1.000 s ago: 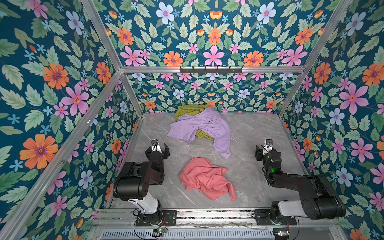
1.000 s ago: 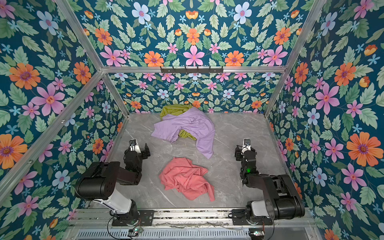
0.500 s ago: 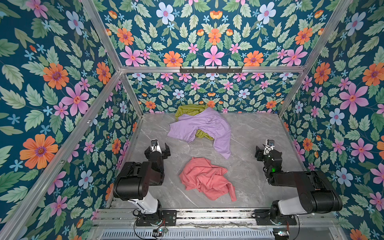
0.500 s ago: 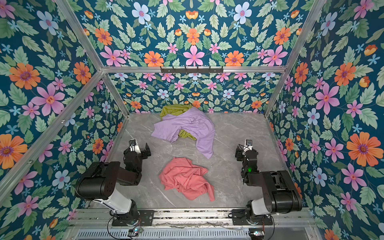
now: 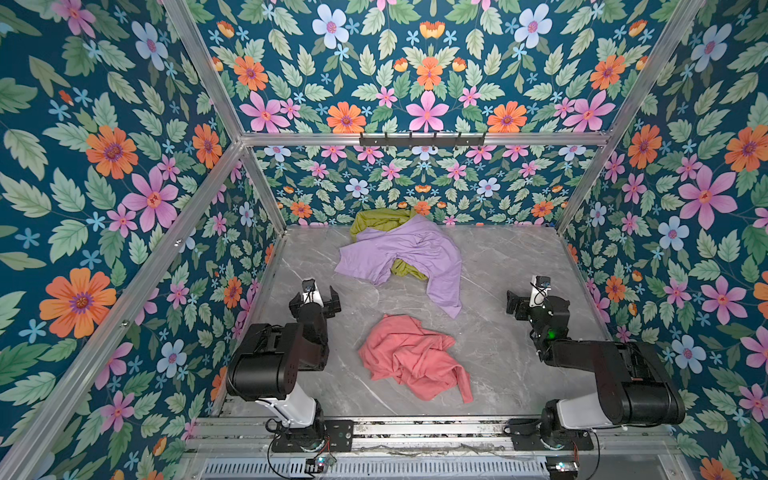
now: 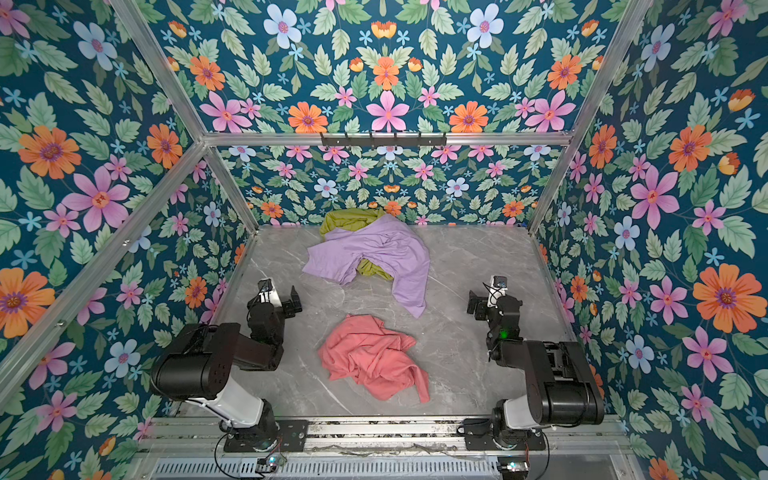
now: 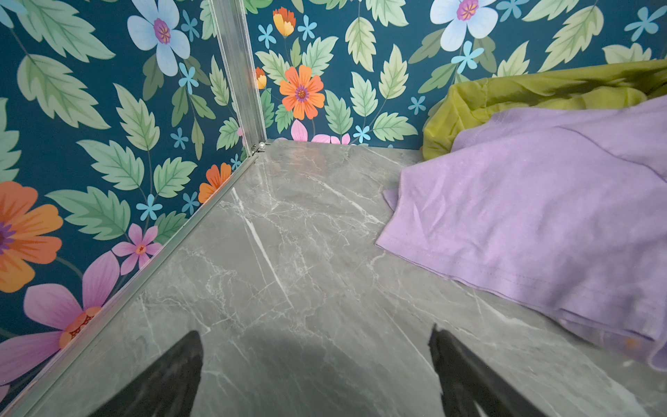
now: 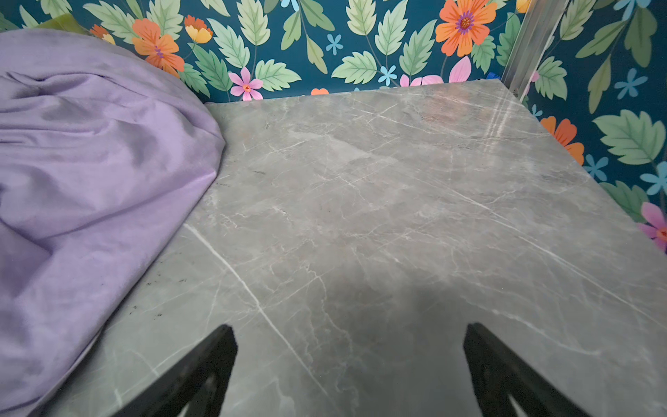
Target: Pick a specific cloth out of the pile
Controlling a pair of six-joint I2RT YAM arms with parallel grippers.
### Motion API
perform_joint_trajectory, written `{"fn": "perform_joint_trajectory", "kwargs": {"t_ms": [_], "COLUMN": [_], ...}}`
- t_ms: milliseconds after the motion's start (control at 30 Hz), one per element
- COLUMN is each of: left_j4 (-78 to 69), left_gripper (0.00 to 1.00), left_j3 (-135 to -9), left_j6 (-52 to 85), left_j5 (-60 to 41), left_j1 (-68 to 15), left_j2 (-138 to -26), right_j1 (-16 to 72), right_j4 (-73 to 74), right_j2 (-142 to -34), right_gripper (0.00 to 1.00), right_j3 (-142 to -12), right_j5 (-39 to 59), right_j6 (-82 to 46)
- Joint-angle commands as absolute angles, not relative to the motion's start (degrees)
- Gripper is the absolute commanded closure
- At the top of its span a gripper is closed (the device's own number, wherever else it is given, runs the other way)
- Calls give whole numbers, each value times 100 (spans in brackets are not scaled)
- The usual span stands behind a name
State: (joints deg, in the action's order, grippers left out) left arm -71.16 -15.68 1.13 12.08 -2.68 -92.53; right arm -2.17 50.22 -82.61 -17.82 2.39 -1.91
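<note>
Two sets of jaws stood wide apart and held nothing. The left gripper [image 5: 315, 297] hung low over the grey marble counter [image 5: 498, 266] near the left wall, its black fingers [image 7: 169, 375] spread over bare stone in the left wrist view. The right gripper [image 5: 524, 301] sat low near the right wall, and its fingers [image 8: 191, 375] likewise framed only bare counter in the right wrist view. Both arms were folded back toward their bases on the front rail [image 5: 415, 428].

Between the two arms, toward the front of the counter, the cloth [image 5: 413, 359] lay crumpled in a salmon-pink heap, apart from either gripper; in both top views it rested flat on the stone, with one corner trailing toward the front [image 6: 376, 357].

Farther back, the pile [image 5: 399, 249] sat against the rear wall, well apart from the pink cloth. Its lilac cloth [image 5: 415, 247] spread on top, one long flap reaching forward toward the pink heap without touching it. The olive-green cloth [image 5: 374, 218] showed behind the lilac one against the wall and again through a gap at its front edge. The left wrist view showed the lilac hem [image 7: 523, 224] on the counter with green [image 7: 505, 94] bunched behind it; the right wrist view showed lilac folds [image 8: 90, 162] with a bit of green behind them.
</note>
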Motion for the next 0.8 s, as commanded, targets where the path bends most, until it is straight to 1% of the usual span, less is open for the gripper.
{"fn": "perform_joint_trajectory", "kwargs": {"t_ms": [0, 200, 767], "left_j4": [-7308, -7159, -7324], "left_gripper": [0, 0, 0], "left_j3": [-1578, -1651, -1561], "left_j6": [48, 114, 70], "left_j5": [1208, 1039, 1029], "left_j1": [-257, -168, -167], "left_j2": [-9255, -9264, -9256], "right_j1": [-211, -212, -213], "right_j4": [5001, 4992, 4992], "right_j2": [-8238, -8236, -8235], "right_gripper": [1, 1, 1], "right_j3": [-1793, -1795, -1802], "right_j5": [255, 264, 272], "right_j6": [-229, -228, -242]}}
